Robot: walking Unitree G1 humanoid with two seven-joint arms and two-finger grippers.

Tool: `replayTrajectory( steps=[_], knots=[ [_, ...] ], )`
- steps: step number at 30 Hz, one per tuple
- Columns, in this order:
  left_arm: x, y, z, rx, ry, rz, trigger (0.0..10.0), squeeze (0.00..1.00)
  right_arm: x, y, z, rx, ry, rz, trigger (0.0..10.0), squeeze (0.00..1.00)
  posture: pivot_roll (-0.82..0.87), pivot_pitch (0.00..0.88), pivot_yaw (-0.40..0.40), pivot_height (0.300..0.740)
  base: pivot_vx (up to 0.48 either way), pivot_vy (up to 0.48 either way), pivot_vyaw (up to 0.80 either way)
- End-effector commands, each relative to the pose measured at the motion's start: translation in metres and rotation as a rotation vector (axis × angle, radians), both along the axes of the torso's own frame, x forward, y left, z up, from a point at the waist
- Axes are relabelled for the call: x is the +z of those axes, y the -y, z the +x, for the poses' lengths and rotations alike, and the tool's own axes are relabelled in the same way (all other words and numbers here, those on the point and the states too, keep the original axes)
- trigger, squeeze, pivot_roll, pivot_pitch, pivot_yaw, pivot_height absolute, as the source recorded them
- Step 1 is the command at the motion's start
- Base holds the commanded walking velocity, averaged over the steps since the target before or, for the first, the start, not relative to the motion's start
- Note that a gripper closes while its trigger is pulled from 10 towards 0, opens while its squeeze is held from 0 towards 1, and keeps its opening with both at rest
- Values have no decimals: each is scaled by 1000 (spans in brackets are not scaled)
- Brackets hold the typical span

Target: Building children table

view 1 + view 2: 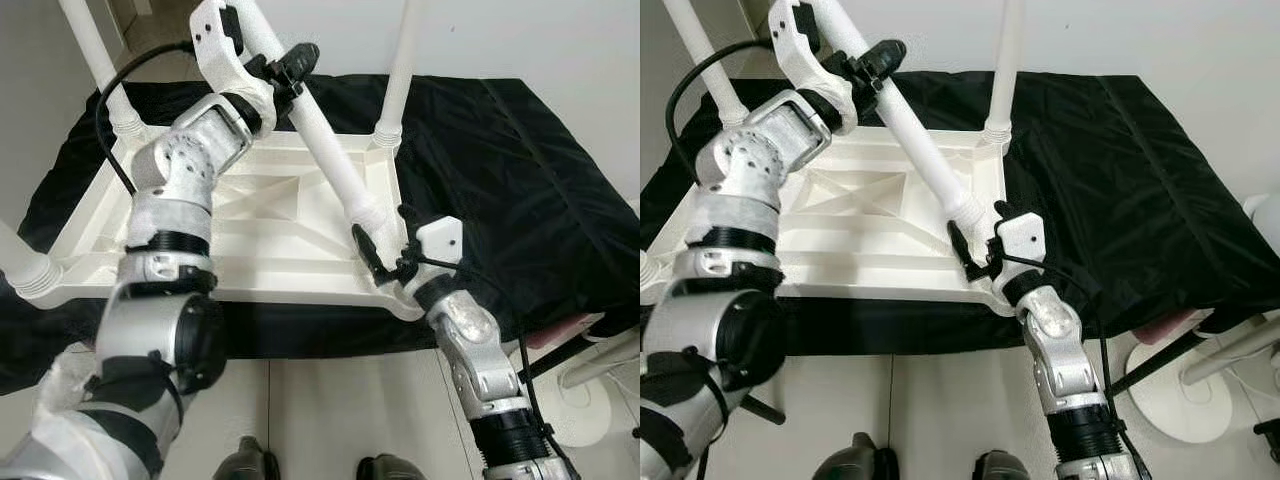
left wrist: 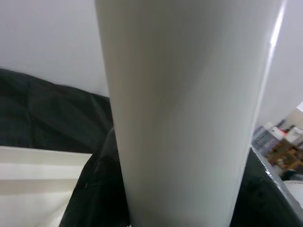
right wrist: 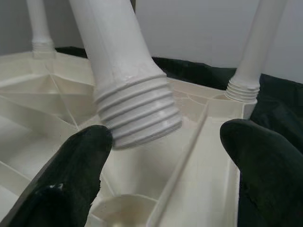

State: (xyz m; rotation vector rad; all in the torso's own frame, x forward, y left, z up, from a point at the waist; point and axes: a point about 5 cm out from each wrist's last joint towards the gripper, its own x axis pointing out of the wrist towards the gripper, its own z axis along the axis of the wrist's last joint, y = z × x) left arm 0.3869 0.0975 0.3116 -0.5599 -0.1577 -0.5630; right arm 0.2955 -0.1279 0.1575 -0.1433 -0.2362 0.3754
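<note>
Tilting over the upturned tabletop (image 1: 250, 215), the fourth leg (image 1: 330, 150) hangs unseated above its near corner socket; left pincer (image 1: 290, 65) clamps it, right pincer (image 3: 165, 175) spread beside its thread. Three legs stand.

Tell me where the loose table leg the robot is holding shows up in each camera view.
Left eye: loose table leg slants from top centre down to the near right corner.
Right eye: same slant, left of centre.
Left wrist: broad white column up close.
Right wrist: threaded end over the socket.
Shared landmark: upside-down tabletop.
</note>
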Motion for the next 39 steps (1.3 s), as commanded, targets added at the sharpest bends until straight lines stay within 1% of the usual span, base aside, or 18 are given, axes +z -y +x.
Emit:
replayTrajectory(
  steps=[1, 2, 4, 7, 8, 11, 14, 15, 16, 17, 20, 21, 24, 25, 26, 27, 28, 39],
  knots=[
    [4, 2, -5, 40, 52, 31, 10000, 0, 1, -3, 0, -20, -7, -18, 10000, 0, -130, 1, 13, 740, 0, 0, 0],
    [4, 2, -5, 40, 52, 31, 10000, 0, 1, -3, 0, -20, -7, -18, 10000, 0, -130, 1, 13, 740, 0, 0, 0],
    [4, 8, -10, 63, 93, 81, 10000, 0, 2, -7, 1, -23, -8, -39, 10000, 0, -128, 0, 7, 740, 0, 0, 0],
    [4, 10, -11, 83, 114, 110, 10000, 0, 3, -8, 1, -24, -3, -45, 10000, 0, -127, 0, 5, 740, 0, 0, 0],
    [5, 15, -13, 115, 146, 148, 10000, 0, 8, -9, 3, -25, 6, -52, 10000, 0, -123, 0, 1, 740, 0, 0, 0],
    [6, 17, -14, 137, 159, 159, 10000, 0, 10, -9, 4, -28, 9, -56, 10000, 0, -122, 0, -1, 740, 0, 0, 0],
    [4, 28, -21, 184, 198, 194, 10000, 0, 22, -11, 11, -42, 19, -80, 10000, 0, -120, 0, -2, 740, 0, 0, 0],
    [4, 28, -21, 184, 198, 194, 10000, 0, 22, -11, 11, -42, 19, -80, 10000, 0, -120, 0, -2, 740, 0, 0, 0],
    [4, 35, -26, 201, 236, 215, 10000, 0, 26, -13, 13, -45, 8, -77, 10000, 0, -120, 0, -7, 740, 0, 0, 0],
    [4, 35, -26, 201, 236, 215, 10000, 0, 26, -13, 13, -45, 8, -77, 10000, 0, -120, 0, -7, 740, 0, 0, 0],
    [6, 49, -36, 198, 283, 230, 10000, 0, 28, -16, 16, -42, -7, -92, 10000, 0, -115, 0, -11, 740, 0, 0, 0],
    [6, 49, -36, 198, 283, 230, 10000, 0, 28, -16, 16, -42, -7, -92, 10000, 0, -115, 0, -11, 740, 0, 0, 0],
    [7, 65, -45, 172, 308, 228, 10000, 0, 26, -24, 19, -9, -36, -114, 10000, 0, -110, 1, -15, 740, 0, 0, 0],
    [7, 65, -45, 172, 308, 228, 10000, 0, 26, -24, 19, -9, -36, -114, 10000, 0, -110, 1, -15, 740, 0, 0, 0],
    [8, 72, -47, 163, 319, 225, 10000, 0, 25, -29, 19, 19, -49, -124, 10000, 0, -109, 7, -15, 740, 0, 0, 0],
    [8, 72, -47, 163, 319, 225, 10000, 0, 25, -29, 19, 19, -49, -124, 10000, 0, -109, 7, -15, 740, 0, 0, 0],
    [10, 77, -50, 153, 328, 218, 10000, 0, 26, -32, 20, 31, -51, -129, 10000, 0, -109, 7, -15, 740, 0, 0, 0],
    [13, 87, -57, 128, 355, 222, 10000, 0, 39, -32, 32, -15, -12, -148, 10000, 0, -107, 20, -6, 740, 0, 0, 0]
  ],
)
